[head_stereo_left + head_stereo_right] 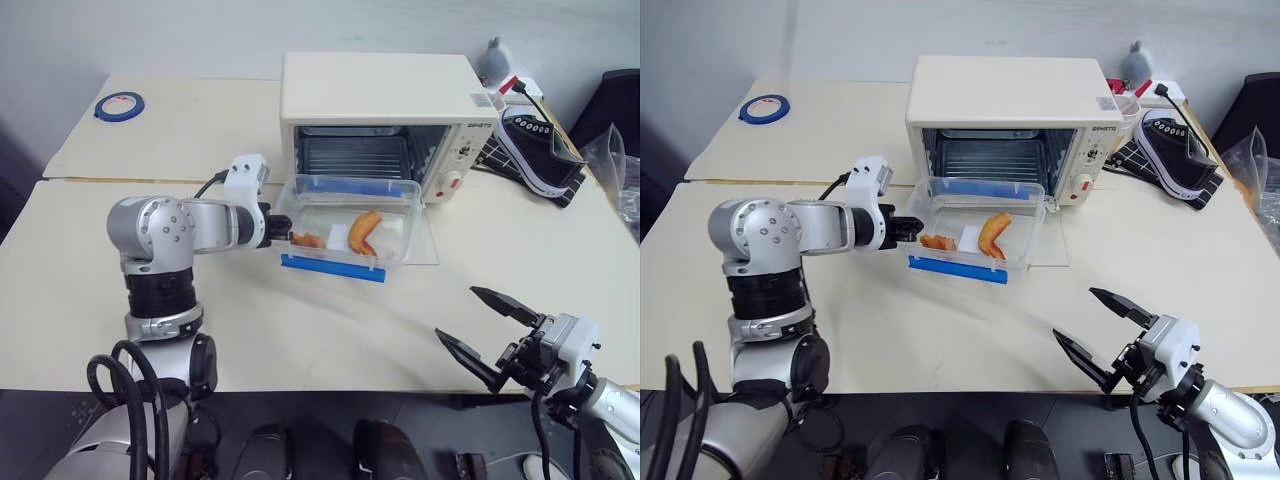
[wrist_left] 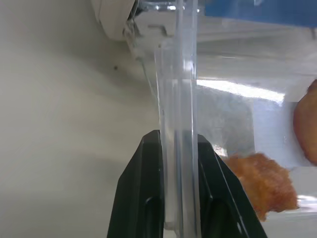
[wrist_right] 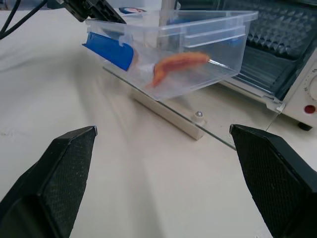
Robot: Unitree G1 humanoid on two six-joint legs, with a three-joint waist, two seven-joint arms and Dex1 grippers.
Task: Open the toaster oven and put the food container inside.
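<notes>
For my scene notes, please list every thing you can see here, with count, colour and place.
toaster oven: one, cream-white, back of table, door open flat
food container: one, clear with blue clips, orange food inside, over the open door
tape roll: one, blue, far left of table
shoe: one, black and white, right of oven
table: one, cream
left gripper: one, black, jaws shut on container wall
right gripper: one, black, jaws open, near table edge
</notes>
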